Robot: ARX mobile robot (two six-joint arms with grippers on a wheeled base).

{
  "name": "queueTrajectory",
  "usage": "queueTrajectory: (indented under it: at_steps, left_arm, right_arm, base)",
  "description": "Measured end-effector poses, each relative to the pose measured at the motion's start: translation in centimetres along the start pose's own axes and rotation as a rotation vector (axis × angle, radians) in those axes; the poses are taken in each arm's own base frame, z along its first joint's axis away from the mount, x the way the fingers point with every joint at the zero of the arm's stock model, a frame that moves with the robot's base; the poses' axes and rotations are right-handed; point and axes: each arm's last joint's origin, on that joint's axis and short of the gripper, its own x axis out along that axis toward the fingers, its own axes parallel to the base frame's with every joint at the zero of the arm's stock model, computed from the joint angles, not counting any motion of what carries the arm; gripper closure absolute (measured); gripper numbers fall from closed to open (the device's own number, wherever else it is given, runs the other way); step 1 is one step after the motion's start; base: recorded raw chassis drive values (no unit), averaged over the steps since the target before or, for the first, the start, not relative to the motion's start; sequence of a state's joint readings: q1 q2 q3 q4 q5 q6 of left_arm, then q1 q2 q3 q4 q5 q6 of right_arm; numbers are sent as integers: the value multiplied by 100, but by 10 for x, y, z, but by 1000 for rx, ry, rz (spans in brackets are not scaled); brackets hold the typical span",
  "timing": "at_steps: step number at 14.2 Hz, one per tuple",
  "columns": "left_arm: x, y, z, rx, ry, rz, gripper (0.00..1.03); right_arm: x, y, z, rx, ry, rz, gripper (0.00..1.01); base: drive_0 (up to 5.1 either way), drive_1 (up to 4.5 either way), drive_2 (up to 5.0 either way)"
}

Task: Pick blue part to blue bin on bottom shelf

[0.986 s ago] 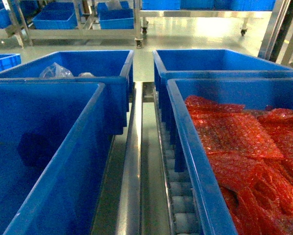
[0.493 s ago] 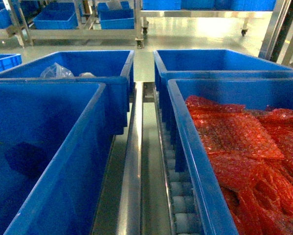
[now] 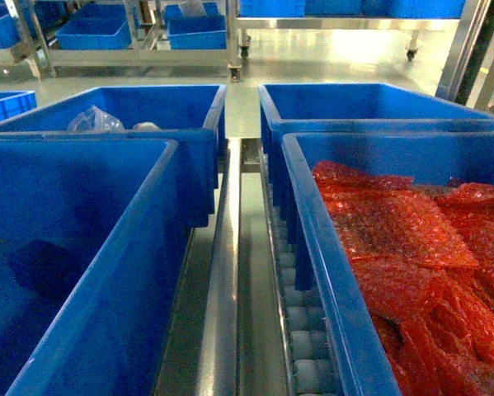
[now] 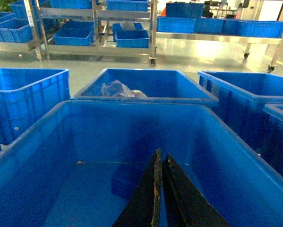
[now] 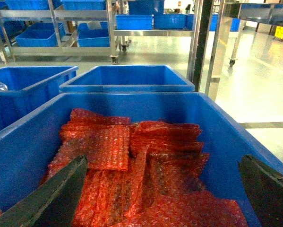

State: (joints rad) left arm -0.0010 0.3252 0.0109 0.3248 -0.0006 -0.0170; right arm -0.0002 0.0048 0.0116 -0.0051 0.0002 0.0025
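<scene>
A small blue part [image 4: 124, 179] already lay inside the blue bin [image 4: 32, 137], the left gripper [image 4: 158, 198] above it pressed together and empty, the right gripper [image 5: 165, 198] spread wide.

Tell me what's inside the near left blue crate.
A small blue part lies on the floor of the blue bin, ahead of the left gripper, whose fingers are together. Those fingers hide the floor nearest the camera.

Blue bin [image 3: 160, 214] floor partly out of frame.
</scene>
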Motion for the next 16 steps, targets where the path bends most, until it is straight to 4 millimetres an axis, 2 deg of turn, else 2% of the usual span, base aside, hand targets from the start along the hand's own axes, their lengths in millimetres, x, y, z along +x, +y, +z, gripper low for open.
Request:
queueTrajectory:
  at_steps: [8,9,10,12,16]
  left_arm:
    - [-11,0,-2,0,10,1,101]
    - [-19,0,-6,0,47,-1,101]
    - [-21,0,0,1,-12,0,101]
    - [-21,0,-3,0,6,0,101]
    - [-21,0,-3,1,10,0,51]
  right_arm:
    - [0,0,0,0,0,0,3]
    - [0,0,0,0,1,0,3]
    - [0,0,0,0,-1,0,3]
    - [0,0,0,0,0,0,3]
    - [0,0,0,0,0,0,3]
  base:
    - [0,0,0]
    - [0,0,0]
    - [0,0,0]
    - [0,0,0]
    - [0,0,0]
